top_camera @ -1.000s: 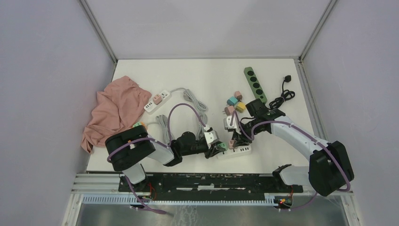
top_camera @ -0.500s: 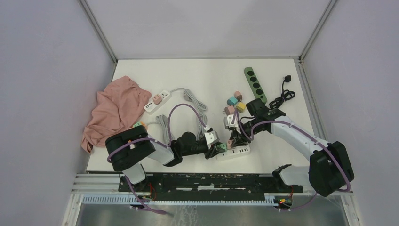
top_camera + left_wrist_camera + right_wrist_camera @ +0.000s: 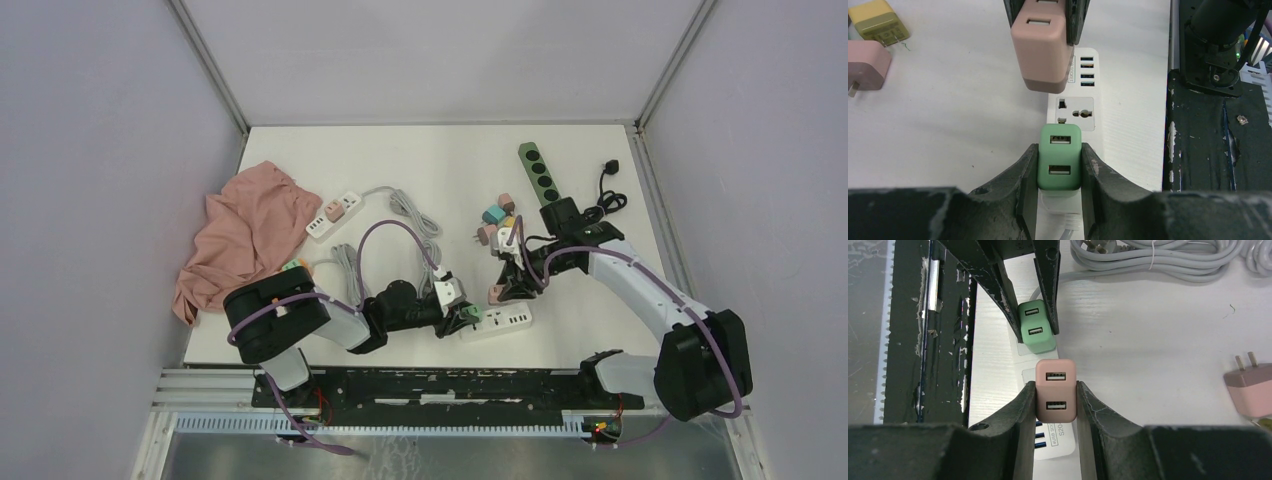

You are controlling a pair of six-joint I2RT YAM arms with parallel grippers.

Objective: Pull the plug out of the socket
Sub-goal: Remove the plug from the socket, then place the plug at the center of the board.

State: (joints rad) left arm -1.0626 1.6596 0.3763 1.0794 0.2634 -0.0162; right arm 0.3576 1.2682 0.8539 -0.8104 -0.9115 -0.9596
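Near the table's front edge, right of centre, we see the right gripper (image 3: 1056,386) clamped on the pink plug (image 3: 1056,397), one finger pressed flat against each side. The plug hangs just above the white power strip (image 3: 1083,125) and apart from it, with a bare socket (image 3: 1077,107) showing on the strip's top face. Just to the left, the left gripper (image 3: 1059,150) is closed tight on the green plug (image 3: 1059,165), which stands on the strip's left end.

Both arms work over a white table (image 3: 420,160) boxed in by pale lavender walls (image 3: 100,150). A pink cloth (image 3: 245,235) lies crumpled at the left, with a second white strip (image 3: 333,215) and a coiled grey cable (image 3: 410,215) beside it. Farther right lie a dark green strip (image 3: 541,178), a cluster of loose plugs (image 3: 497,218) and a black cable (image 3: 605,200).

The held plug is a dusty pink block with rounded corners, two USB ports stacked on its face and a darker band at its lower end. We cannot see its prongs.
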